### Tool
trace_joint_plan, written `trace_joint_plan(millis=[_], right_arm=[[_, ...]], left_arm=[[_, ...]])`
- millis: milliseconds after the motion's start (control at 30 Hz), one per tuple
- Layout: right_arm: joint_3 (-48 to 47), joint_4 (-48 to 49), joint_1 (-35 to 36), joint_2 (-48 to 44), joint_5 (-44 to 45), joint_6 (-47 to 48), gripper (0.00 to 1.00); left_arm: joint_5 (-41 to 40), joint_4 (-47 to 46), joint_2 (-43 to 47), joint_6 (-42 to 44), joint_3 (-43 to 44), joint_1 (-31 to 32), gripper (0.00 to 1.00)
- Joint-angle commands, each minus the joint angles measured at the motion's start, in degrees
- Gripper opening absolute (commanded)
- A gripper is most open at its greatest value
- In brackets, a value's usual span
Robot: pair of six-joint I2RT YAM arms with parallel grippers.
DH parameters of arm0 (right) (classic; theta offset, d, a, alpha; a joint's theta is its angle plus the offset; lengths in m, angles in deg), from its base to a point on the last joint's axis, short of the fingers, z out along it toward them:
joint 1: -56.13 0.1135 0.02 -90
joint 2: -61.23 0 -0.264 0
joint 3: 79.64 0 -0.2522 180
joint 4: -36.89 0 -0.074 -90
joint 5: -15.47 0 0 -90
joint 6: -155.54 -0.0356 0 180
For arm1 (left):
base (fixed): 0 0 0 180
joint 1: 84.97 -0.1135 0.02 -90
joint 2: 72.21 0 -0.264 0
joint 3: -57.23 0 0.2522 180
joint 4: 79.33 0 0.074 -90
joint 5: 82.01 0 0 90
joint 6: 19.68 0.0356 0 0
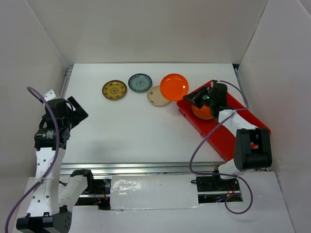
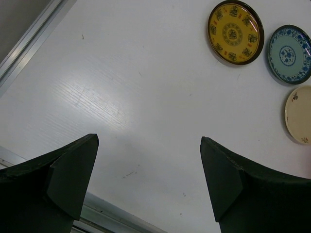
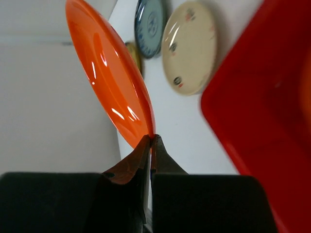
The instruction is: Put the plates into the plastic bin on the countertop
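Observation:
My right gripper (image 1: 190, 97) is shut on the rim of an orange plate (image 1: 174, 86), held in the air just left of the red plastic bin (image 1: 221, 138); in the right wrist view the plate (image 3: 109, 77) stands on edge above the gripper (image 3: 151, 138). A second orange plate (image 1: 201, 112) lies in the bin under my right wrist. On the white countertop (image 1: 121, 131) lie a yellow-brown patterned plate (image 1: 114, 90), a blue-grey patterned plate (image 1: 140, 83) and a beige plate (image 1: 156, 97). My left gripper (image 1: 80, 112) is open and empty at the left, over bare countertop (image 2: 150, 160). The other plates are in view.
White walls enclose the countertop on three sides. A metal rail (image 1: 146, 167) runs along the front edge. The bin sits askew at the right, its far corner (image 3: 214, 102) near the beige plate (image 3: 189, 46). A purple cable loops from the right arm over the rail.

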Motion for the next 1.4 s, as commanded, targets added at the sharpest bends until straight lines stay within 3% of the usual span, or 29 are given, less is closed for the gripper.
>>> trace_joint_plan(millis=[0,300,600,667,700,767,833,900,967,1033,1133,1200,1267,1367], right_arm=[[3.6,-5.5,-7.7,-6.2,-1.0,5.1,0.0],[11.2,-9.4,-26.5,-11.2,-1.8,9.3,0.0],[10.7,-6.9,-27.7,-5.7,-4.8,10.5,0.02],[10.5,-7.6,-27.2,-6.8,-4.0,10.7,0.2],[10.4,-8.2,-27.1,-7.2,-3.3,10.9,0.45],[10.5,-8.9,-27.3,-8.4,-2.2,11.0,0.51],[10.3,-9.9,-28.0,-9.1,-2.2,10.9,0.67],[9.9,-11.5,-28.0,-10.4,-1.9,10.9,0.92],[9.9,-14.0,-27.8,-14.7,-1.6,10.6,1.0],[9.8,-16.2,-27.0,-19.3,1.7,10.3,1.0],[7.7,-21.3,-21.7,-31.5,8.5,11.5,1.0],[6.4,-22.5,-15.3,-34.6,11.0,12.9,1.0],[5.4,-21.2,-11.6,-37.8,8.5,14.0,1.0],[6.1,-15.2,-6.1,-40.0,-4.1,14.1,1.0]], left_arm=[[0.6,-2.7,-0.3,1.5,-0.1,-0.2,0.99],[1.0,-3.0,-0.7,1.7,-0.2,-0.4,0.99],[1.5,-3.3,-0.8,2.4,-0.7,-0.3,0.99],[2.3,-3.7,-0.9,2.6,-0.9,-0.4,0.99],[2.5,-3.7,-1.2,2.7,-0.9,-0.4,0.99],[2.9,-3.7,-1.8,2.8,-0.9,-0.3,0.99],[3.4,-3.8,-2.3,2.8,-0.8,-0.2,0.99],[3.6,-4.0,-2.4,2.8,-0.9,-0.4,0.99],[4.4,-4.2,-3.0,2.3,-0.9,-0.3,0.99],[6.1,-5.1,-4.5,1.4,-0.4,-0.4,0.99],[15.7,-9.0,-8.6,-4.9,-1.1,-0.2,0.99],[26.3,-20.0,-12.9,-9.3,-5.3,-0.2,0.99],[29.8,-26.5,-18.0,-16.5,-7.0,-0.2,0.99],[31.2,-43.3,-29.4,-23.6,-9.2,-0.2,0.99]])
